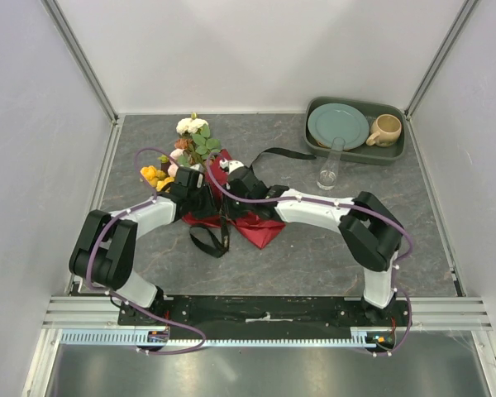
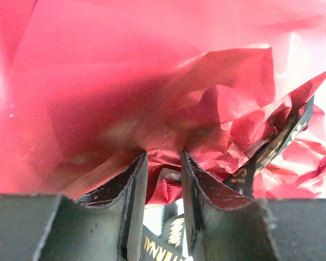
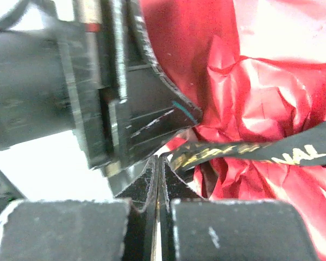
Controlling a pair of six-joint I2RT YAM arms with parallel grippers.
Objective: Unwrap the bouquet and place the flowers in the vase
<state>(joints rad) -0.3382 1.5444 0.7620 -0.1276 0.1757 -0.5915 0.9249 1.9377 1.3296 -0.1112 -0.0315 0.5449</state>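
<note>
Bouquet [image 1: 256, 225] is lying near the middle of the bench [image 1: 314, 256], between the two arms, with its dark red wrapping paper [image 2: 152, 81] crumpling open toward the near edge. The flowers [image 1: 194, 145] are poking out of the far end of the paper, white blooms farthest back and yellow ones [image 1: 153, 175] spilling to the left. Both arms are reaching inward and meeting over the bundle. The left tool [image 2: 163, 168] is standing partly apart, and a fold of the red paper is sitting between its fingers [image 2: 138, 179] and touching both, so it is clamping on the paper. The right tool [image 3: 158, 163] is pressing its fingers fully together, close beside the black body of the other arm. The black ribbon [image 3: 271, 152] with gold lettering is running across the paper up to those fingertips, but whether its end is being pinched I cannot tell. In the overhead view, more black ribbon is trailing in a loop [image 1: 211, 240] on the bench in front of the paper. The vase [image 1: 331, 165] is standing upright and well apart from the bundle, off to the right, just in front of a dark green tray [image 1: 355, 155] that is holding a plate [image 1: 339, 124] and a beige mug [image 1: 384, 130].
</note>
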